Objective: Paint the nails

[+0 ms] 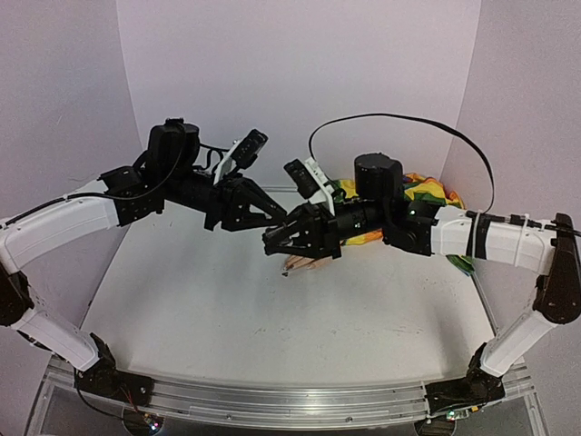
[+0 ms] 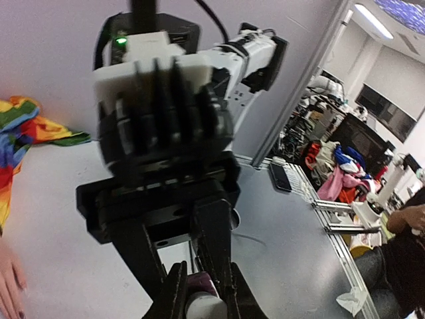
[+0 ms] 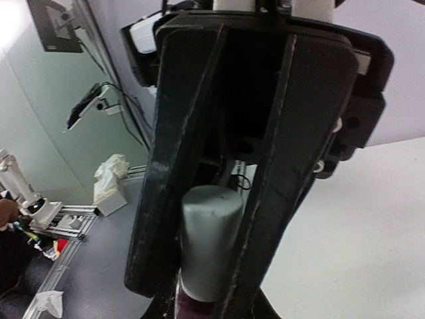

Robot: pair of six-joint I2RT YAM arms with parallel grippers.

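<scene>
The pale peach mannequin hand (image 1: pixel 310 264) lies on the white table under the two grippers, its rainbow-striped sleeve (image 1: pixel 427 193) trailing back right. One of the nails (image 2: pixel 20 314) at its fingertips is dark; the others are too small to tell apart. Above the hand the grippers meet tip to tip. My right gripper (image 1: pixel 272 242) (image 3: pixel 209 311) is shut on the small dark purple polish bottle (image 2: pixel 199 282). My left gripper (image 1: pixel 280 218) (image 2: pixel 204 299) is shut on the bottle's pale grey cap (image 3: pixel 209 246). In the top view the fingers hide the bottle.
White walls close in the table at the back and on both sides. A black cable (image 1: pixel 408 123) loops above the right arm. The rainbow sleeve (image 2: pixel 20 126) lies bunched at the back right. Beyond the table edge a tissue box (image 3: pixel 109 183) stands on a grey bench.
</scene>
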